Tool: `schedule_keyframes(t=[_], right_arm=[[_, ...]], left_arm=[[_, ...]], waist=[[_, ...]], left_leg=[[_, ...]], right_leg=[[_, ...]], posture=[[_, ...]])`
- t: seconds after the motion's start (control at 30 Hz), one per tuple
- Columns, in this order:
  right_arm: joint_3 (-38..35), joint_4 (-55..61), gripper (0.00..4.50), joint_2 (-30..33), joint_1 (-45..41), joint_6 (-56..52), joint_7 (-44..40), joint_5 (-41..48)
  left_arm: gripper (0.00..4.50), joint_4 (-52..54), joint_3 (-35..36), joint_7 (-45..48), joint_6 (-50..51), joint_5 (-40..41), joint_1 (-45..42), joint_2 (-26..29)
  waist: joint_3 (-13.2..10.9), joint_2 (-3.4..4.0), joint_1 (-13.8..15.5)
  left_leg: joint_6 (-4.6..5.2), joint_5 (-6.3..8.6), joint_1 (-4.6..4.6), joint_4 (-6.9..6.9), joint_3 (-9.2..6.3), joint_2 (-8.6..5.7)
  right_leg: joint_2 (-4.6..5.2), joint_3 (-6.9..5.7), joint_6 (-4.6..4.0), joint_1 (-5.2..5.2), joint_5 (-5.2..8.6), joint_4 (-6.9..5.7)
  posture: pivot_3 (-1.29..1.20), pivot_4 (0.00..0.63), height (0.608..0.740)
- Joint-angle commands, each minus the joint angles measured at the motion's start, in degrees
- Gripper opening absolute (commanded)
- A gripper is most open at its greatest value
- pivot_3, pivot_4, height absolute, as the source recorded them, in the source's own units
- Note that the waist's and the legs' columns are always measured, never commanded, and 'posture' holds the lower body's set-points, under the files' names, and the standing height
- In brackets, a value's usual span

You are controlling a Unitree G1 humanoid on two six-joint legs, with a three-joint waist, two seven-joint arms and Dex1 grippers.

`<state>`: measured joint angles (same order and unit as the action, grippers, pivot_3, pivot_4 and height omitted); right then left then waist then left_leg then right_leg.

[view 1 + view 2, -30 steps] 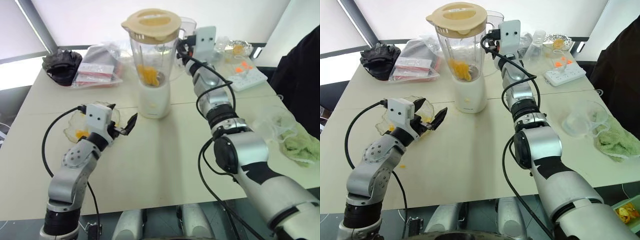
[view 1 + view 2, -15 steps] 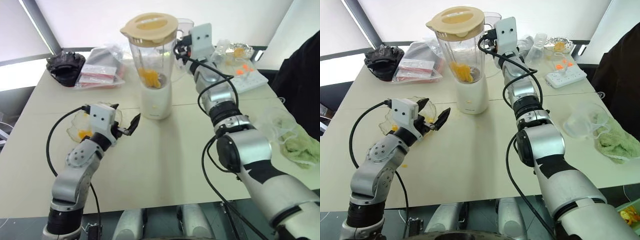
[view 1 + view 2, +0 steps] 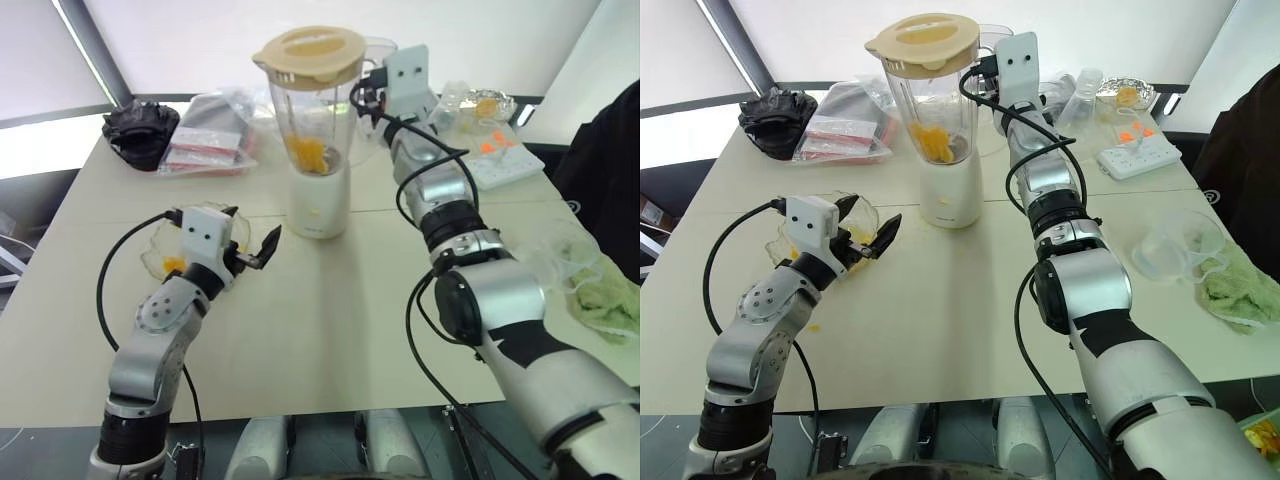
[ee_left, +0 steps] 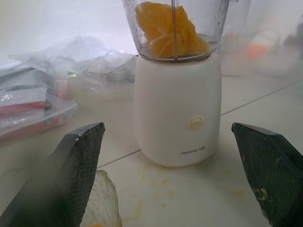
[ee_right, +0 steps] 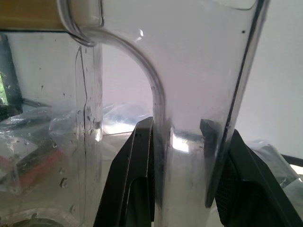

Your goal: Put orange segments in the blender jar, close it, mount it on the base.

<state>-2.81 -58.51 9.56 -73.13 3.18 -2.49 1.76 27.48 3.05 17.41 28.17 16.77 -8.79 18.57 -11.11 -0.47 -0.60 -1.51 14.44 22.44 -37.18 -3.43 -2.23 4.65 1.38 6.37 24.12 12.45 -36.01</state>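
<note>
**Jar sits on its base, right pincer grips the handle**

The blender jar [image 3: 312, 120] stands upright on the base [image 3: 321, 205], a bit past the middle of the worktop [image 3: 330, 320], toward 12 o'clock. The cream lid [image 3: 308, 53] is on top of the jar. The orange segments [image 3: 306, 153] lie in a pile at the bottom of the jar, just above the base.

The right pincer [image 5: 182, 142] reaches in from the 3 o'clock side of the jar. Its two black fingers [image 5: 137, 175] are clamped on the jar's clear handle [image 5: 189, 94], one on each side of it.

The left pincer [image 3: 868, 228] hangs well above the worktop at about 8 o'clock from the base, well apart from it. Its fingers [image 4: 78, 161] are spread wide with nothing between them. They point toward the base.

A crumpled clear tub [image 3: 165, 250] with a few orange bits lies just beside the left pincer, on its 9 o'clock side. Clear bags [image 3: 205, 140] with red and white packs and a black bundle [image 3: 140, 130] lie at about 10 o'clock on the worktop. A white power strip [image 3: 500, 160] lies at about 2 o'clock. A clear bowl [image 3: 1175, 245] and a green cloth [image 3: 1240, 290] lie at 3 o'clock.
</note>
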Motion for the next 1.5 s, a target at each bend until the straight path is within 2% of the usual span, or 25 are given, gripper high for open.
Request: schedule_keyframes(t=[0.03,0.5,0.73,1.0,1.3,1.5], right_arm=[[1.3,1.5,1.02,1.9,3.2,-3.2,1.7,-3.0],[0.6,18.7,1.02,1.0,11.4,-13.5,1.9,-1.3],[0.8,21.5,1.02,0.0,13.8,-13.9,-0.2,-0.1],[-1.9,13.4,1.02,-1.2,11.1,-9.9,-6.7,4.1],[-2.7,2.1,1.02,-0.2,5.1,-5.9,-9.3,3.2],[-2.5,-0.8,1.02,0.2,3.4,-5.3,-9.9,2.7]], left_arm=[[4.47,0.9,0.2,0.3,-1.3,-0.1,-0.9,0.0],[4.47,-0.2,-0.2,1.0,-1.5,-0.4,-1.7,-0.1],[4.47,-0.1,-0.3,1.1,-1.4,-0.5,-1.8,-0.2],[4.47,0.0,-0.4,0.9,-1.1,-0.7,-2.1,-0.3],[4.47,0.3,-0.4,0.7,-1.0,-0.9,-2.1,-0.5],[4.47,0.7,-0.4,0.5,-0.6,-0.9,-1.9,-0.5]], waist=[[0.0,0.00,0.0],[0.0,-0.02,0.2],[0.0,-0.02,0.1],[0.1,-0.08,-0.6],[0.1,-0.08,-0.7],[0.1,-0.08,-0.8]], left_leg=[[0.00,0.00,0.00,0.00,0.00,0.00],[0.00,0.00,0.00,0.01,-0.03,-0.01],[0.01,0.00,0.00,0.03,-0.03,0.00],[0.01,0.01,-0.04,0.05,-0.02,0.03],[0.01,0.01,-0.06,0.11,-0.02,0.06],[0.01,0.01,-0.06,0.12,-0.03,0.07]], right_leg=[[0.00,0.00,0.00,-0.01,0.00,0.00],[0.03,-0.12,-0.03,-0.11,0.02,0.12],[0.02,-0.14,-0.01,-0.13,0.01,0.18],[-0.02,-0.13,-0.01,-0.13,0.01,0.18],[-0.04,-0.12,-0.04,-0.12,0.03,0.22],[-0.04,-0.11,-0.06,-0.12,0.04,0.23]], posture=[[0.00,0.150,0.740],[0.00,0.150,0.740],[0.00,0.150,0.740],[0.00,0.150,0.740],[0.00,0.150,0.740],[0.00,0.150,0.740]])
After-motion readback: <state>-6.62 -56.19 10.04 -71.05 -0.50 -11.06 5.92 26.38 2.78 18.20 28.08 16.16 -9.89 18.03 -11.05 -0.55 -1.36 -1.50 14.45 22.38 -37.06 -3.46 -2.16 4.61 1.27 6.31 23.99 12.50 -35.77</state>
